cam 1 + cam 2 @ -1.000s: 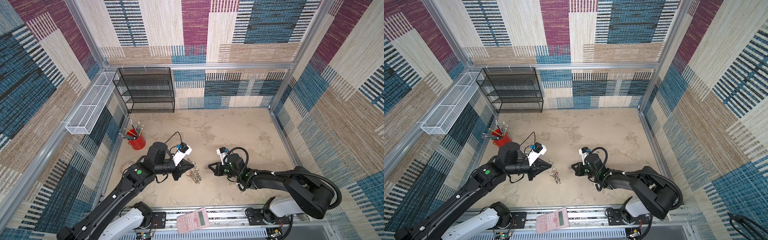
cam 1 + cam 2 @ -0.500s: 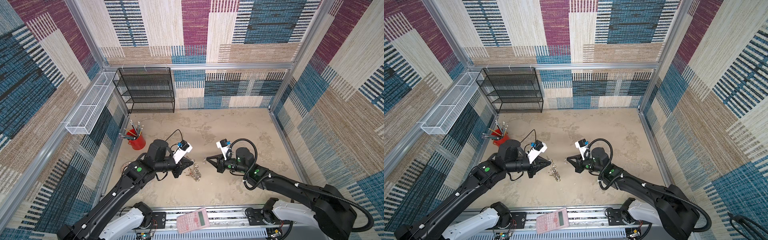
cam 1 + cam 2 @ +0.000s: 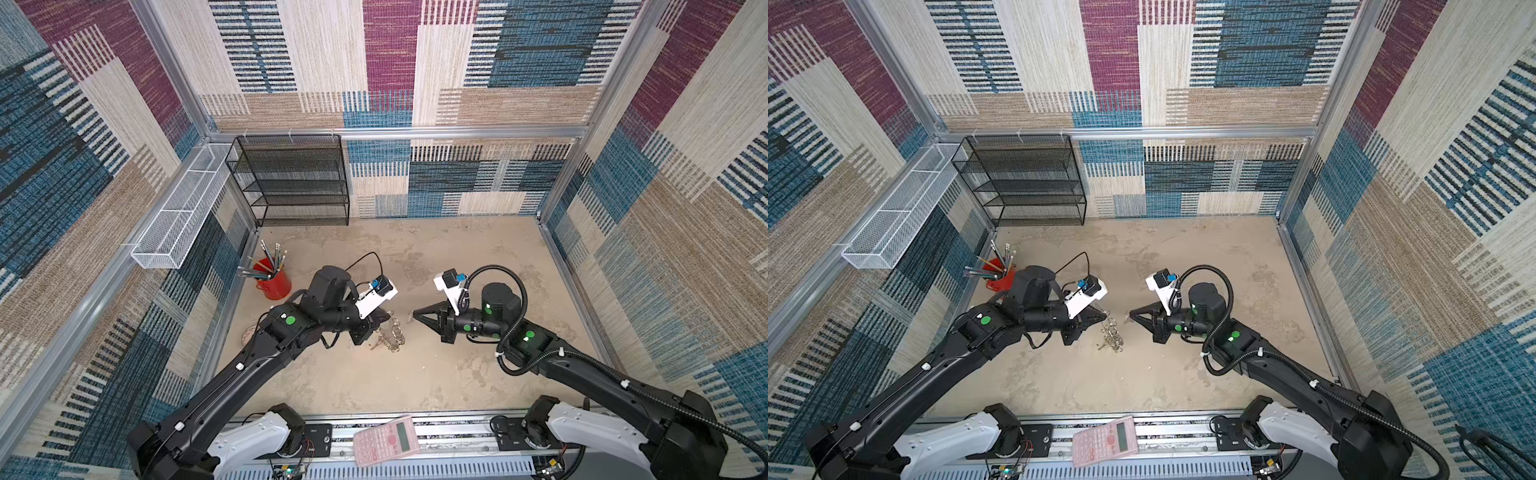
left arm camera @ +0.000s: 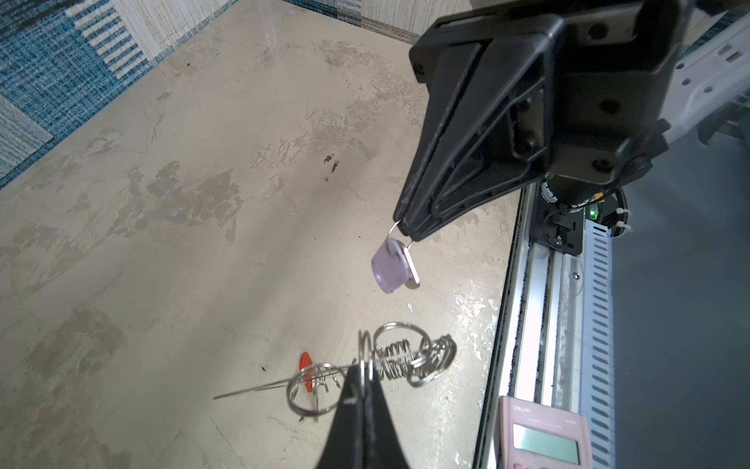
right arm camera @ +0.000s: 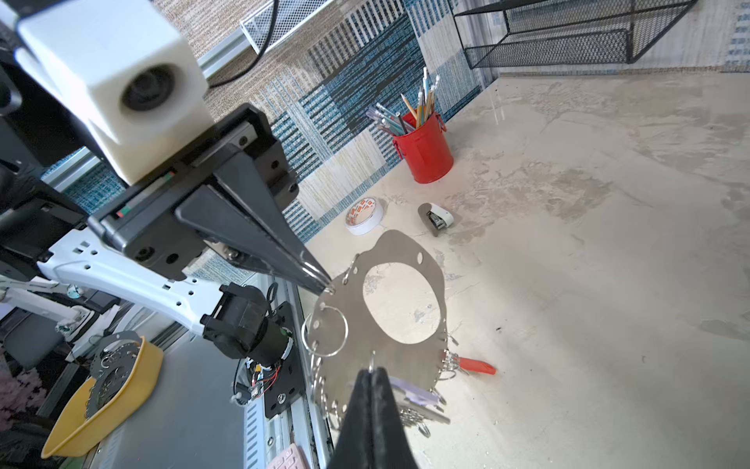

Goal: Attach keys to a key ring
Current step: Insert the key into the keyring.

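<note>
The key ring [image 5: 406, 247] is a grey band with a big hole and silver split rings along its edge. In the left wrist view it shows edge-on [image 4: 399, 359]. It hangs upright just above the table from my left gripper [image 4: 363, 377] [image 5: 326, 287], which is shut on one edge ring. A red key [image 5: 477, 365] [image 4: 305, 365] hangs from a ring at the band's lower edge. My right gripper [image 5: 371, 371] [image 4: 401, 227] is shut on a small ring that carries the lilac key [image 4: 389, 268], held close beside the band. In both top views the grippers [image 3: 384, 318] [image 3: 1131, 313] face each other across the key ring [image 3: 392, 336].
A red pencil cup [image 3: 274, 282], a tape roll [image 5: 364, 215] and a small stapler [image 5: 436, 217] sit near the left wall. A black mesh shelf [image 3: 291, 183] stands at the back left, with a white wire basket [image 3: 178, 208] on the left wall. A pink calculator [image 3: 386, 440] lies on the front rail.
My right gripper has risen and moved left toward the key ring with the lilac key. The left gripper has lifted the key ring slightly.
</note>
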`<action>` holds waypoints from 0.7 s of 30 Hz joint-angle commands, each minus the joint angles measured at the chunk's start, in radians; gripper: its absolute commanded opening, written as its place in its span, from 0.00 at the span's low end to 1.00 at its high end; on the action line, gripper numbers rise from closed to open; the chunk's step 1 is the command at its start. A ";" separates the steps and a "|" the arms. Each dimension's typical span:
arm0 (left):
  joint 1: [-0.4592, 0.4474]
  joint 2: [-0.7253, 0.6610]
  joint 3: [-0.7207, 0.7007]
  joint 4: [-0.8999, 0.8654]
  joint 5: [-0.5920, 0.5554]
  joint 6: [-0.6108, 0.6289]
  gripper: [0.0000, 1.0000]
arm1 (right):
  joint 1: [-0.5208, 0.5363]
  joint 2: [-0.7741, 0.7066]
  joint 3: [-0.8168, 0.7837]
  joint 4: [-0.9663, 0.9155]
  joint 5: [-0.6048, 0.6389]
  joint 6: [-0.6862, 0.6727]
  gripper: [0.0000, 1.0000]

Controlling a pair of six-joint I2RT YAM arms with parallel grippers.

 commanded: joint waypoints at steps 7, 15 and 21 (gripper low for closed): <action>-0.070 0.059 0.064 -0.012 -0.112 0.123 0.00 | -0.001 0.007 0.054 -0.098 -0.052 -0.050 0.00; -0.091 0.116 0.104 -0.039 -0.123 0.091 0.00 | 0.000 -0.010 0.072 -0.110 -0.005 -0.062 0.00; -0.097 0.127 0.107 -0.031 -0.092 0.057 0.00 | 0.000 0.014 0.086 -0.107 -0.004 -0.072 0.00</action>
